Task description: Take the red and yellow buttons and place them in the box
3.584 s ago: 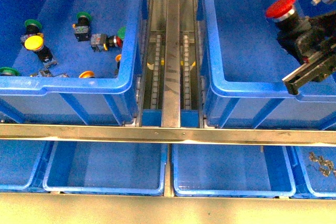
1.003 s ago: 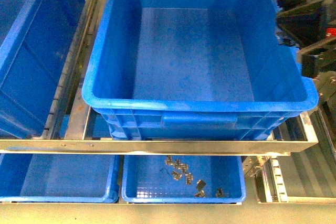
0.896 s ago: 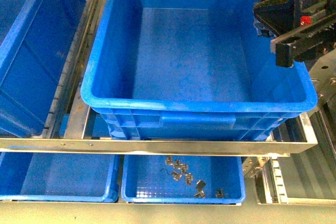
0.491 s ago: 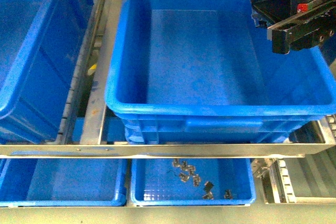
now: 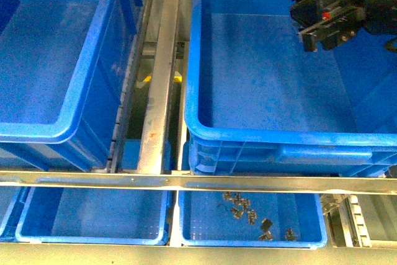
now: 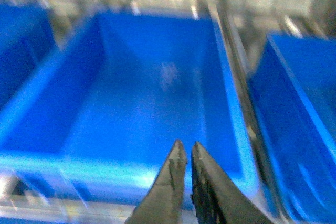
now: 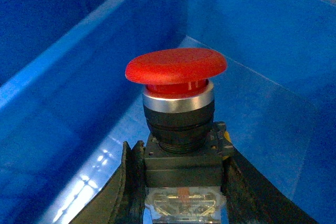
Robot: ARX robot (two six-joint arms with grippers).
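Front view, left to right: a neighbouring blue bin (image 5: 62, 130) stands beside the box (image 5: 279, 136), with a metal rail (image 5: 158, 91) between them. The left wrist view is blurred. It shows the left gripper (image 6: 186, 153) with fingers closed to a sliver and holding nothing.

The right gripper (image 7: 181, 169) is clamped on the black body of the red button (image 7: 176, 69). The button is held upright above the box interior, towards its far end and off the floor.

Risk: released from this height, the top-heavy switch would likely bounce or roll. The grip takes the lower body only, so it could tilt or slip.

The button has a glossy red mushroom cap, a silver collar, a black housing and a clear base.
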